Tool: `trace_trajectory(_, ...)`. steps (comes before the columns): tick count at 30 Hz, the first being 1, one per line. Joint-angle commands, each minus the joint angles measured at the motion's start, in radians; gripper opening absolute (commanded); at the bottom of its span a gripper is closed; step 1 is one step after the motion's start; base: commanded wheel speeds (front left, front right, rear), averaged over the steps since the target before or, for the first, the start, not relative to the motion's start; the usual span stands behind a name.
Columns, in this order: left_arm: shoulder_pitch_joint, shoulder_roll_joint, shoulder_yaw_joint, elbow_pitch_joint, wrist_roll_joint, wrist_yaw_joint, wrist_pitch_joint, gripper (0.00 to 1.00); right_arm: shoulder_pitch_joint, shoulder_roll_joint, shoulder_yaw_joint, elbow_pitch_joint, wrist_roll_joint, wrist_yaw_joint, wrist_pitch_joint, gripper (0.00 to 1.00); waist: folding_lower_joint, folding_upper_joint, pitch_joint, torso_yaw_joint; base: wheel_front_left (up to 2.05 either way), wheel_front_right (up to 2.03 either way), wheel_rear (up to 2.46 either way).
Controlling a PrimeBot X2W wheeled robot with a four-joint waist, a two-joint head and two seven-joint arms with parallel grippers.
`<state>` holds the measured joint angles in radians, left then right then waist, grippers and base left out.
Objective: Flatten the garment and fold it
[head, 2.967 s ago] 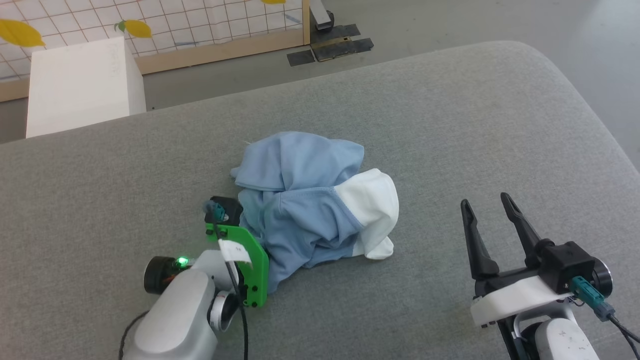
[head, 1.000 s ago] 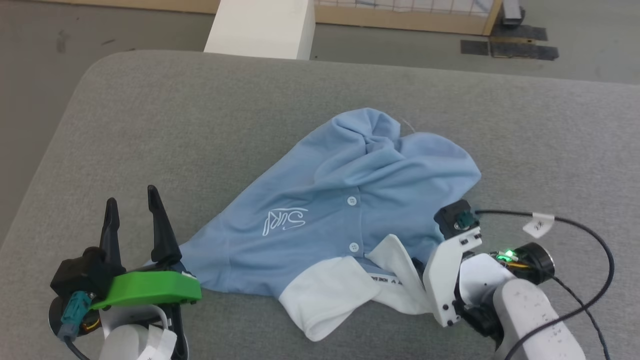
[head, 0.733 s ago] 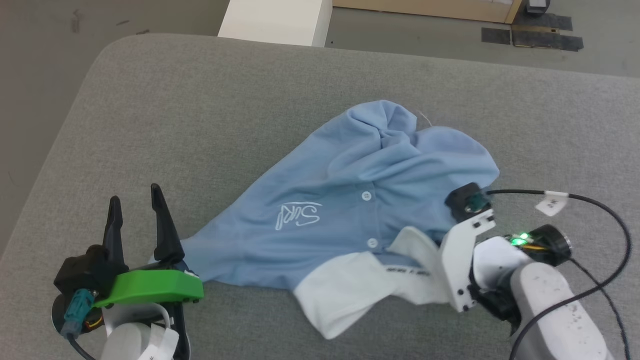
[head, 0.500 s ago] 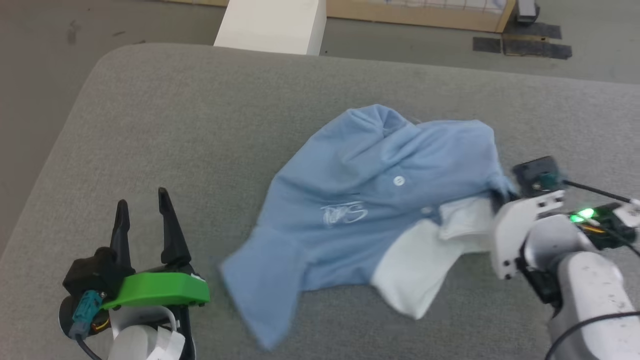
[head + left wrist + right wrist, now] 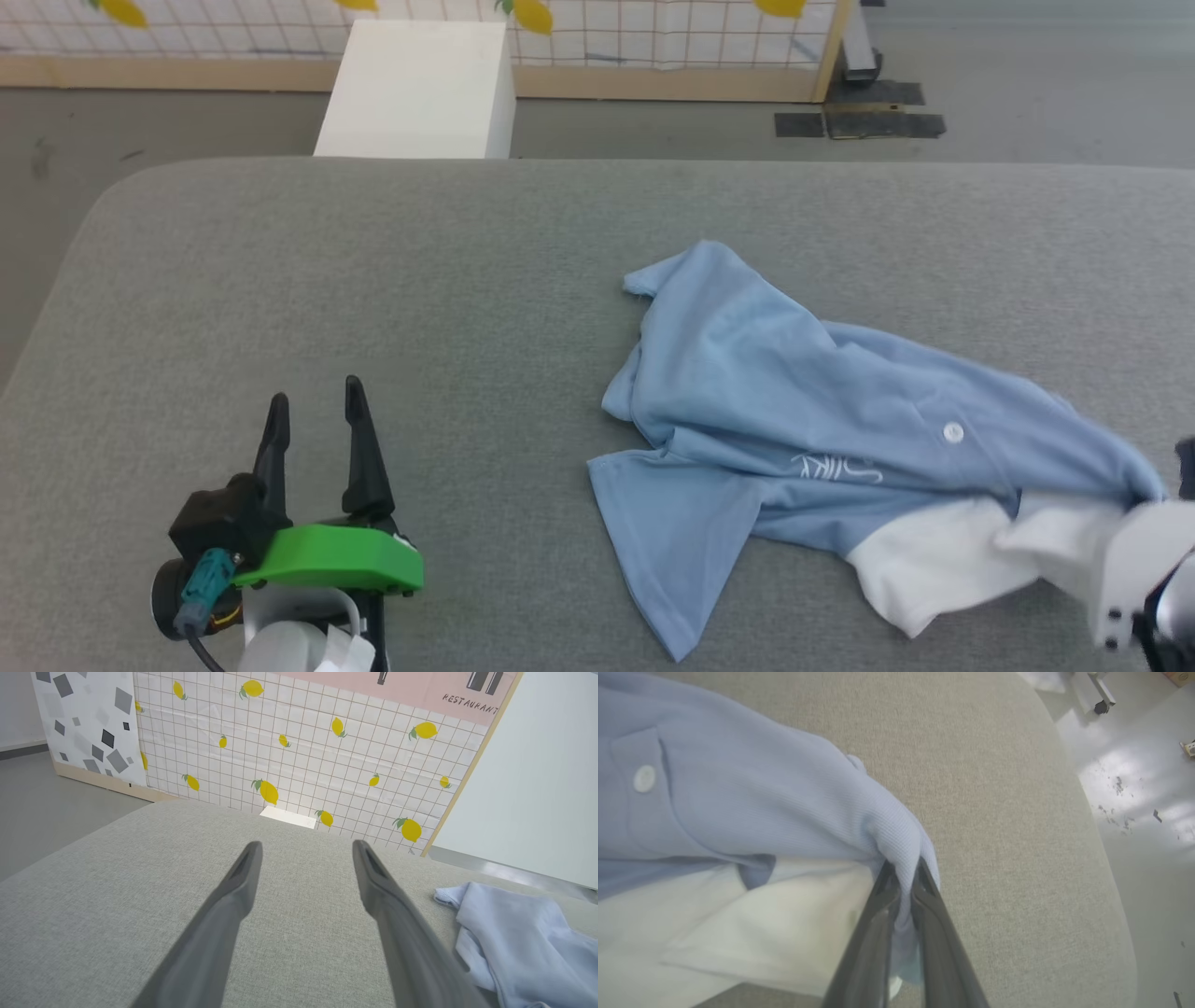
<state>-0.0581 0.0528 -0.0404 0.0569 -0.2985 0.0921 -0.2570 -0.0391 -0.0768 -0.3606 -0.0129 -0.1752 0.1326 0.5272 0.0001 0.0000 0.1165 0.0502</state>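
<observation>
- Left gripper: hanging at near left over the grey padded table, fingers standing wide apart, holding nothing.
- Right gripper: pinching a blue fold of the garment beside its white collar.
- Garment: lying crumpled right of centre, with its lettering showing.
- White box: standing beyond the table's far edge.

A grey fabric pad with rounded corners spans the foreground. Past its far edge a white box stands on a grey floor, with dark tape patches by a wood post. Behind runs a white tiled panel printed with yellow lemons, on a wood base. In the left wrist view a speckled panel adjoins it on the left, a pink sign reading RESTAURANT sits above, and a pale wall stands to the right. Glare and dark specks mark the floor in the right wrist view.
</observation>
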Motion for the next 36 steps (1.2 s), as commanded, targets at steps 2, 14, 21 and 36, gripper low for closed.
trace_trajectory(2,0.014,-0.003,-0.008,0.010,0.004,-0.010,-0.005,1.00,0.048,0.015,-0.007,0.015,0.021,-0.002,0.034,0.00,-0.0001,0.0000,-0.025,-0.037,0.00,0.00,0.00)
trace_trajectory(14,0.005,-0.003,-0.121,0.124,0.008,-0.060,0.005,1.00,0.091,0.026,0.116,0.001,0.164,-0.002,-0.299,1.00,-0.0001,0.0000,-0.053,-0.099,0.00,0.00,0.00)
trace_trajectory(21,-0.046,-0.003,-0.277,0.203,-0.039,-0.032,0.162,1.00,0.098,0.026,0.194,0.000,0.189,-0.002,-0.496,1.00,-0.0001,0.0000,-0.055,-0.136,0.00,0.00,0.00)
trace_trajectory(36,-0.179,0.052,-0.429,0.355,0.013,0.064,0.700,0.90,0.047,0.026,0.285,0.053,0.242,-0.002,-0.543,1.00,-0.0001,0.0000,-0.007,-0.224,0.00,0.00,0.00)
